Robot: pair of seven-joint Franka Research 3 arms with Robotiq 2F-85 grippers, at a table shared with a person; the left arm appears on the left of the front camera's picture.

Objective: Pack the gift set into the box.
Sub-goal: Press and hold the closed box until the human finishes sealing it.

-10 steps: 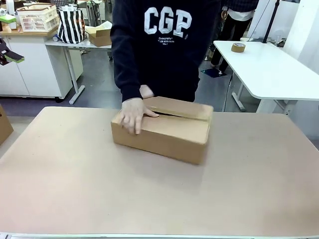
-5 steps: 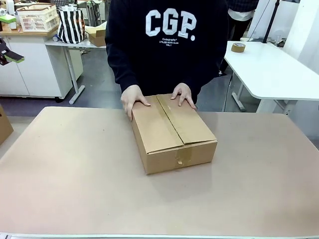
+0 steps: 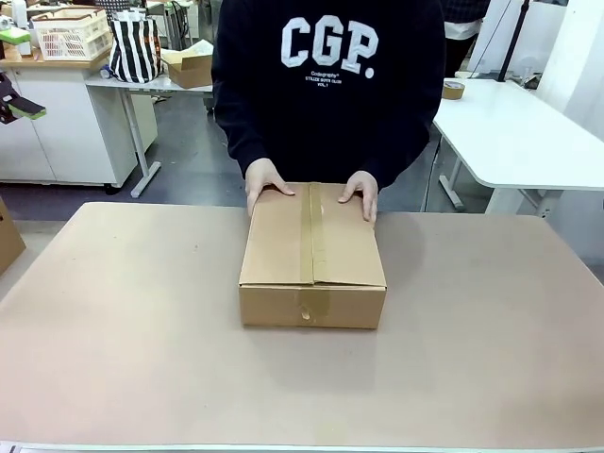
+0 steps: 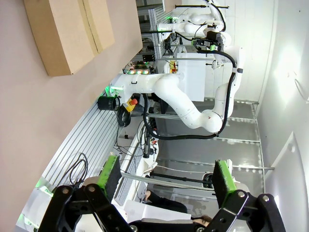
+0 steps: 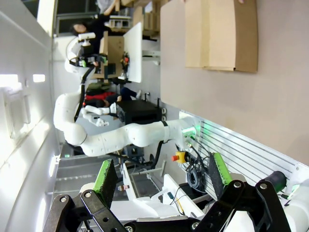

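The person's right hand (image 3: 266, 181) is laid flat on the far corner of the box (image 3: 312, 250) at picture left, with the fingers loosely spread over the top edge. The person's left hand (image 3: 361, 192) is set the same way on the far corner at picture right. Nothing is pinched, and both palms are turned down on the cardboard.

Both hands are placed at the box's far short end, so the box is stretched out from them toward the camera. Its long axis is run from the person's side to the robot's side, square to the table (image 3: 123, 330) edge. One short end is turned to face the camera. The top flaps are closed. The seam between them is slit open through a strip of brown tape laid along the long axis and folded down onto the near end face. The box is set flat near the middle of the table, a little toward the person.

Over to the wrists: the left gripper (image 4: 166, 166) is held wide apart, green pads facing each other and gripping nothing. The box (image 4: 72, 29) is seen well apart from it, far up the table (image 4: 29, 121). The right gripper (image 5: 161, 166) is likewise held wide apart and empty. The box (image 5: 219, 34) is again seen well apart from it on the table (image 5: 241, 106).
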